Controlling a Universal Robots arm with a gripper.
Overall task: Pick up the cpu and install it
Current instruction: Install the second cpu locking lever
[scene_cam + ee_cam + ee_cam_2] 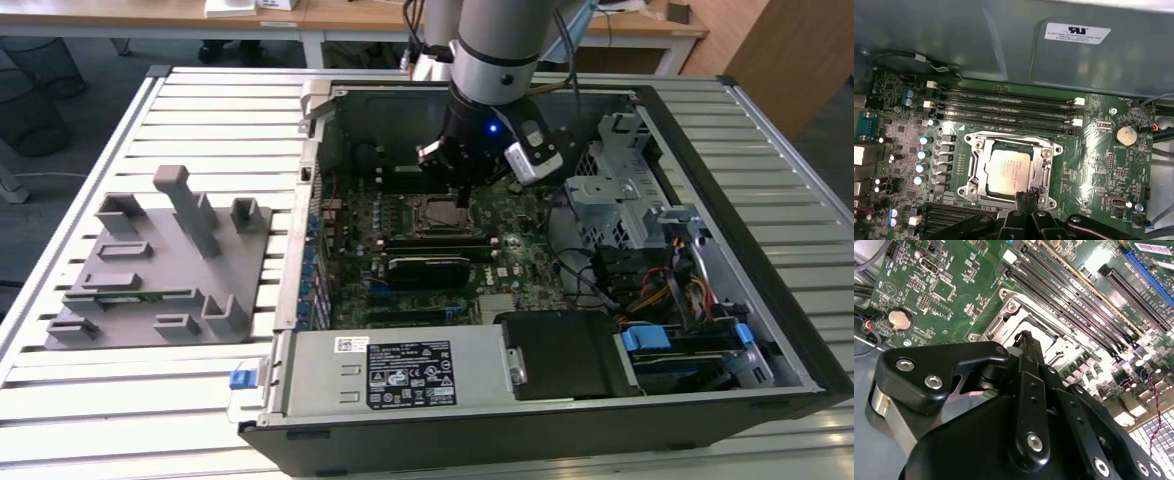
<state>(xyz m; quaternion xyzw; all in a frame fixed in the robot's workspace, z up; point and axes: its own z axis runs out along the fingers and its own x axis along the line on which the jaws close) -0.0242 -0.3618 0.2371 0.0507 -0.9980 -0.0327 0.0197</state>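
Observation:
The cpu (1008, 171), a small square chip with a pale metal top, lies flat inside the metal frame of the socket (1010, 167) on the green motherboard. In the first wrist view my gripper (1026, 196) hangs just off the socket's near edge, its two black fingers pressed together with nothing between them. The second wrist view looks along the black gripper body to the fingers (1027, 347) over the socket frame (1004, 322). In the exterior view the gripper (462, 192) is down inside the open computer case, just above the socket (435, 214).
Memory slots (1004, 106) run beside the socket and a coin battery (1125, 134) sits nearby. The case walls (314, 180) enclose the arm; a drive cage with cables (641, 250) and a power supply (400, 372) are close. A grey fixture plate (160, 270) lies on the exterior view's left.

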